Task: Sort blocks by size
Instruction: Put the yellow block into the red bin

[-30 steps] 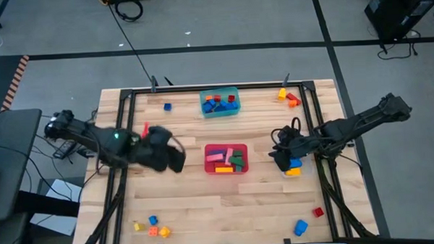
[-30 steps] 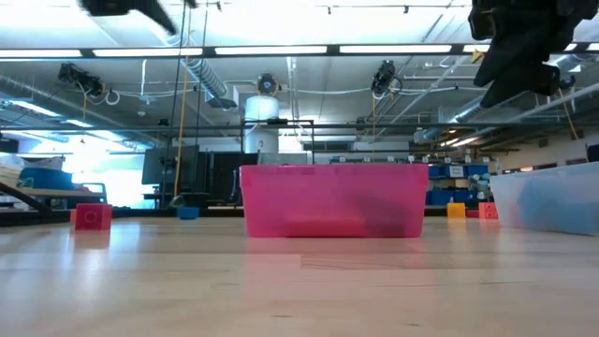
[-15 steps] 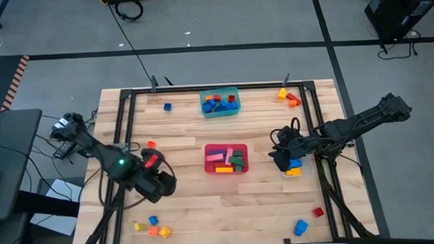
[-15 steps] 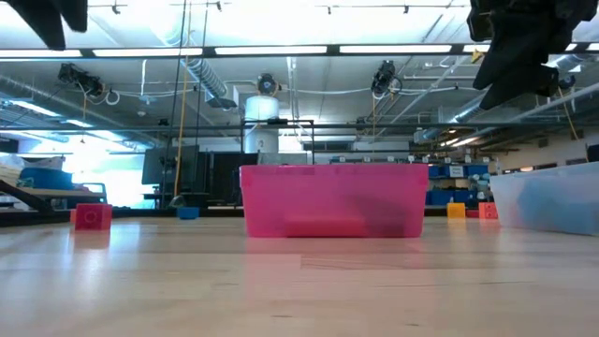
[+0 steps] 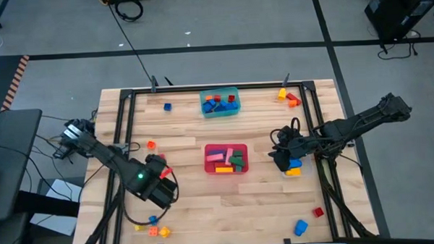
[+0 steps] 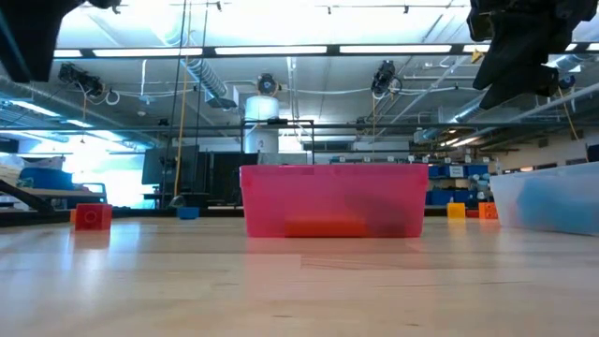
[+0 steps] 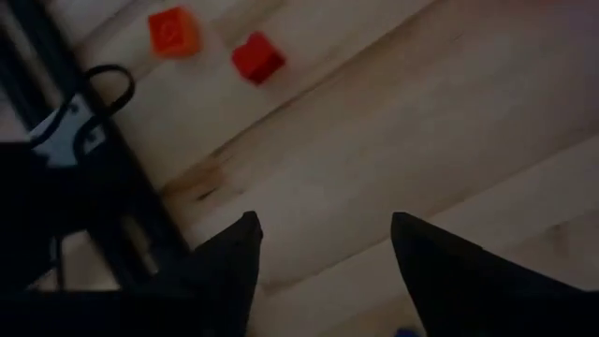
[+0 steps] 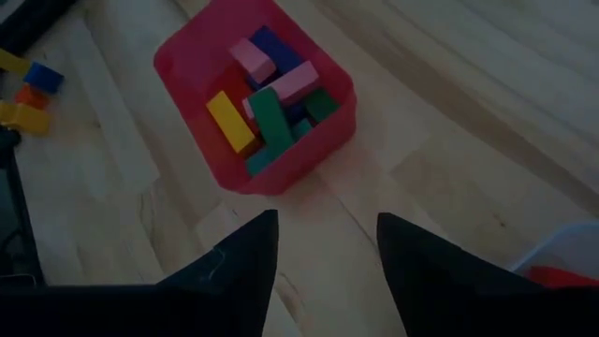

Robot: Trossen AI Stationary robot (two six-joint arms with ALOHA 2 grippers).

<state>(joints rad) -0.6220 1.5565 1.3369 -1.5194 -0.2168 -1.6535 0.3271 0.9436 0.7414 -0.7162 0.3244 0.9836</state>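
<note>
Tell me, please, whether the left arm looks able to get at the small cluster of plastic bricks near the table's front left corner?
Probably yes. The left gripper, its fingers apart and empty, hangs close beside the cluster of yellow, blue and orange plastic bricks, with only bare wooden table between.

Red tub [image 8: 187,56] on the wooden table [image 8: 449,122], filled with blocks [image 8: 267,108]: pink, blue, yellow and green bars are seen. The right gripper [image 8: 328,245] is shown with fingers apart and empty. Loose blocks [image 8: 28,89] are seen at the table's edge.
</note>
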